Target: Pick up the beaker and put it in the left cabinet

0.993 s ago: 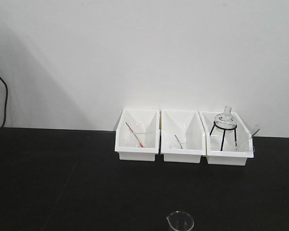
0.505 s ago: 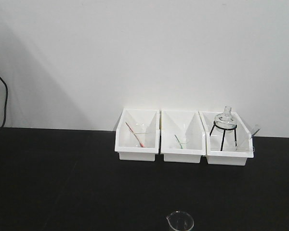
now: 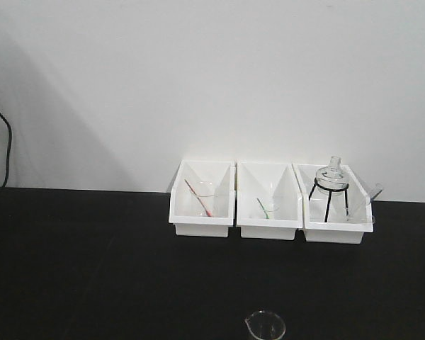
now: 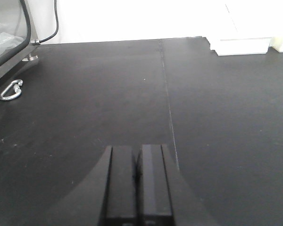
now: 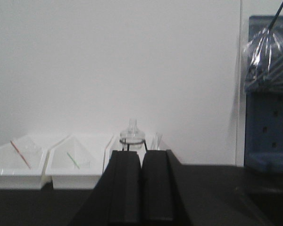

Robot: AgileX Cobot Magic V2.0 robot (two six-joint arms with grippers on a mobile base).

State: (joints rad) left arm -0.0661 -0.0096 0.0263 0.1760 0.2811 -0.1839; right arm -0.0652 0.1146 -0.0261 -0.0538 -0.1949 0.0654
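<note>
Reading the left wrist view first, I see the left gripper [image 4: 137, 149] with its two black fingers pressed together and nothing between them, hovering low over the black table [image 4: 217, 122]. Further out on that side a silver carabiner [image 4: 10, 90] lies on the table surface. Just behind it stands a dark-framed clear panel [image 4: 9, 44] on a round foot, and a black cable [image 4: 54, 26] runs up the wall.

In the right wrist view, the right gripper [image 5: 141, 155] also has its fingers closed flat against each other, holding nothing, and it points toward the bins.

In the front view, the beaker [image 3: 265, 327] stands upright on the table at the bottom edge of the frame, which cuts off its lower part. Its spout points left. It is free of both grippers, well apart from the bins, and roughly in line with the middle one.

Three white bins sit side by side against the wall:
- The left bin [image 3: 200, 225] holds a thin red rod [image 3: 198, 197] leaning in clear glassware.
- The middle bin [image 3: 269, 228] holds a green rod [image 3: 262, 207].
- The right bin [image 3: 336, 234] holds a round glass flask [image 3: 332, 175] on a black tripod [image 3: 327, 200].

To the far right in the right wrist view, a blue pegboard rack [image 5: 269, 127] carries a plastic-wrapped bundle [image 5: 266, 61]. Behind everything is the plain white wall [image 3: 212, 78].
</note>
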